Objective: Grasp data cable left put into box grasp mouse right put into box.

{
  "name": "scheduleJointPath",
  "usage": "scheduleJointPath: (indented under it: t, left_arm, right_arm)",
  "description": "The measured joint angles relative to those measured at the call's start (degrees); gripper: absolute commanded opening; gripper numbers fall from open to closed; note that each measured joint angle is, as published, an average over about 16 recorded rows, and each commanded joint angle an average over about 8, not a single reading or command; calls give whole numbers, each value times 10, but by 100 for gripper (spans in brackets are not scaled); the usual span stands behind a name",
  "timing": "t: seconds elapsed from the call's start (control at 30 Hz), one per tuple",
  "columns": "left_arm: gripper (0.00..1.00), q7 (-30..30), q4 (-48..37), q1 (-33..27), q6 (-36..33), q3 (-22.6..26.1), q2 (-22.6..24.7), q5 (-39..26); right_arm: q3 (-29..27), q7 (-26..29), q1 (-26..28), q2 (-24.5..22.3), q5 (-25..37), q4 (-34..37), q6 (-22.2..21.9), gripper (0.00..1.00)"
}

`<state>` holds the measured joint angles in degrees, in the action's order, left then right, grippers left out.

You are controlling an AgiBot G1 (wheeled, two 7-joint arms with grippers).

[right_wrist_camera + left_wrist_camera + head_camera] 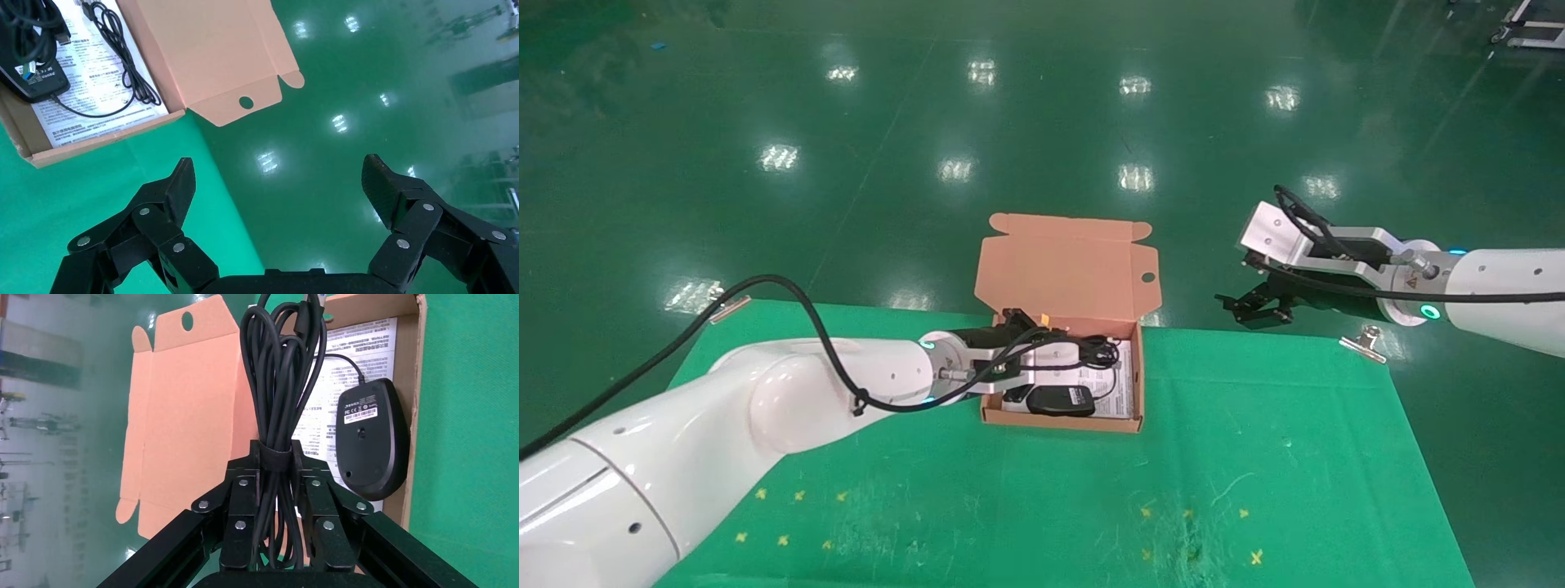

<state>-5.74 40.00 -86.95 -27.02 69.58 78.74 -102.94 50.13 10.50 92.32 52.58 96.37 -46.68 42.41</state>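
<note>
The open cardboard box [1060,422] sits at the far middle of the green table, its lid [1066,263] standing up behind it. My left gripper [275,454] reaches into the box and is shut on the data cable [278,367], a strapped black bundle held above the white lining sheet [361,346]. The mouse [1058,401] lies in the box's near part, underside up [371,438], with its thin cord [125,67] coiled on the sheet. My right gripper [1253,310] hangs open and empty to the right of the box, past the table's far edge [278,174].
A green cloth [1254,474] covers the table, with metal clips at its far corners [1365,343] [730,309]. Small yellow marks dot the near part [789,494]. Shiny green floor [1042,122] lies beyond the table.
</note>
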Motion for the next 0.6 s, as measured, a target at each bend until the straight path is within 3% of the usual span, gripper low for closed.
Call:
scheduleJointPath:
  t: [0.3, 0.6]
  left_arm:
    - [100, -5, 9, -2, 1, -5, -6, -3]
    - [100, -21, 11, -32, 34, -7, -11, -11]
  right_arm:
    - [-1, -1, 5, 5, 1, 4, -4, 100]
    - [-5, -19, 43, 18, 15, 13, -21, 100]
